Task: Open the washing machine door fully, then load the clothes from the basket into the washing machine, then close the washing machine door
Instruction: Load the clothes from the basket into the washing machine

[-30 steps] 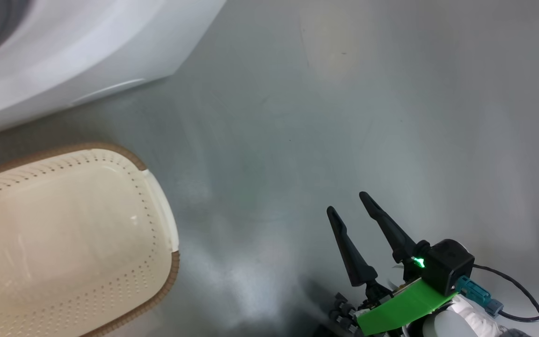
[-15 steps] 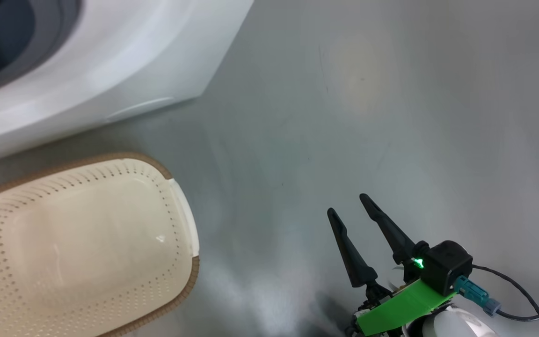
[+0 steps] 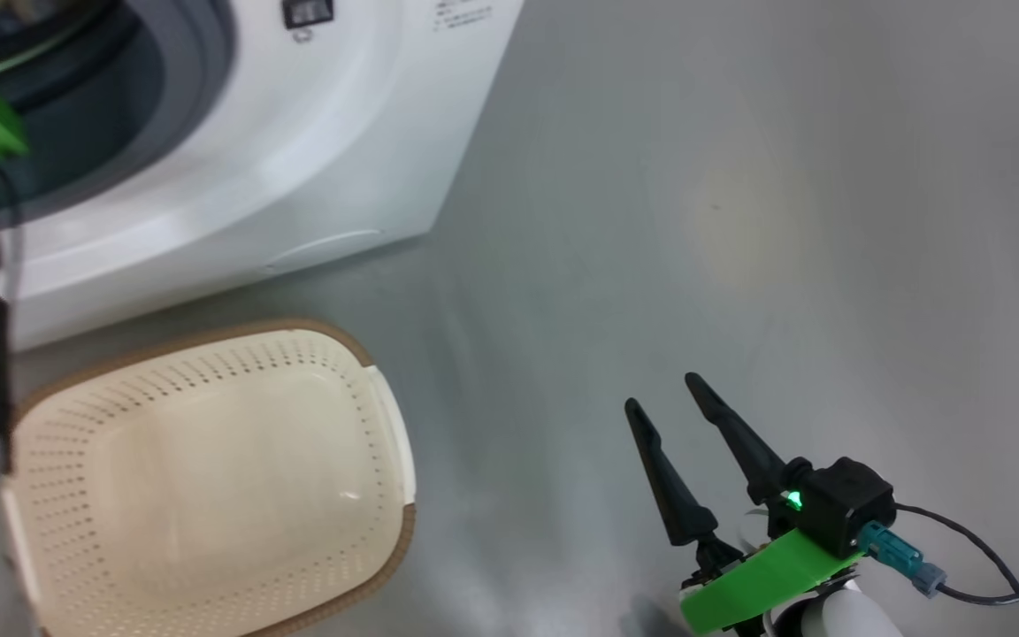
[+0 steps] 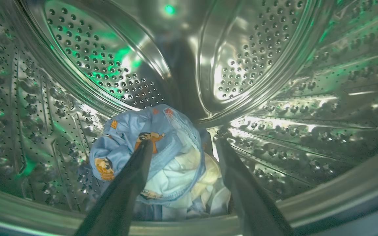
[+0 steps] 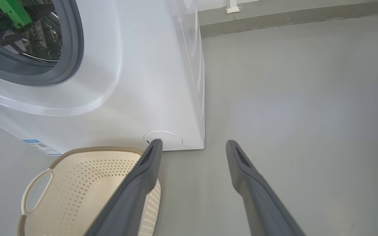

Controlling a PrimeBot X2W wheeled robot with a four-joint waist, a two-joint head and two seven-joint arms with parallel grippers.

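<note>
Grey floor (image 3: 739, 265), empty basket (image 3: 209, 495) beside washing machine (image 3: 297, 177); inside drum (image 4: 274, 49), left gripper (image 4: 184, 141) spread wide, leaving clothes (image 4: 126, 131) loaded; right gripper (image 3: 662, 389) likewise released, parked clear.

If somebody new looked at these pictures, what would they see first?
Probably the shiny steel drum, glowing green in the left wrist view, with the blue cartoon clothes heaped at its bottom, beyond the open left end effector. Next, the empty cream basket on the grey floor in front of the white washing machine.
</note>
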